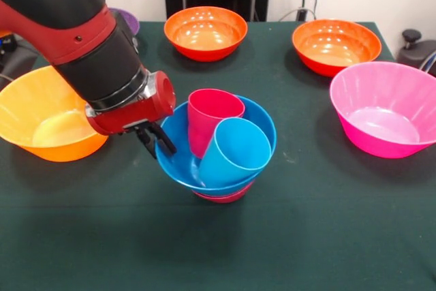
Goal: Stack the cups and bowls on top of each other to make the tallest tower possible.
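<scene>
The pincer (155,142) sits at the rim of the mid-sized glossy blue plastic bowl (178,161) — whether it grips, I cannot tell. Inside, right of it, lean the crimson red tumbler (211,117) and light blue tumbler (235,151).

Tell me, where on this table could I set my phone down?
The bare green strip along the near edge, below the blue bowl, is widest. A smaller gap lies between the two orange bowls. The gripper crowds the blue bowl's side.
</scene>
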Controlling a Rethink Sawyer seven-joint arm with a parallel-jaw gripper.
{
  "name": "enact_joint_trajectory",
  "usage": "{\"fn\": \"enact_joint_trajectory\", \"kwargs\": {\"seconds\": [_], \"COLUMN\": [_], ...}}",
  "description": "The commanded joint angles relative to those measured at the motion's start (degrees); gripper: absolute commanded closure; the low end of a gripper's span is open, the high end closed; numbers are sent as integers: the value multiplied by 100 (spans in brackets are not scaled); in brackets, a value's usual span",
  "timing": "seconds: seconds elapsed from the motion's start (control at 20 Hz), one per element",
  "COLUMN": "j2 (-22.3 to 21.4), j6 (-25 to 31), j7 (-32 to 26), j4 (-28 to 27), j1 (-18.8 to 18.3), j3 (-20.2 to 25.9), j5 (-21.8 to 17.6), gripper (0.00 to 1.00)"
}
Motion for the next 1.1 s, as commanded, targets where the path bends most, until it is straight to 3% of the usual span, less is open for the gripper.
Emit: {"fn": "enact_joint_trajectory", "kwargs": {"seconds": [0.05, 0.35, 0.4, 1.1], "j2": [-257, -297, -300, -395], "j6": [-115, -189, -205, -944], "j7": [-1512, -1414, -1383, -733], "j4": [362, 515, 545, 1353], "j1": [-4, -26, -30, -93], "j3": [-43, -22, -5, 57], "j5": [-478, -527, -538, -488], "gripper": [100, 100, 0, 0]}}
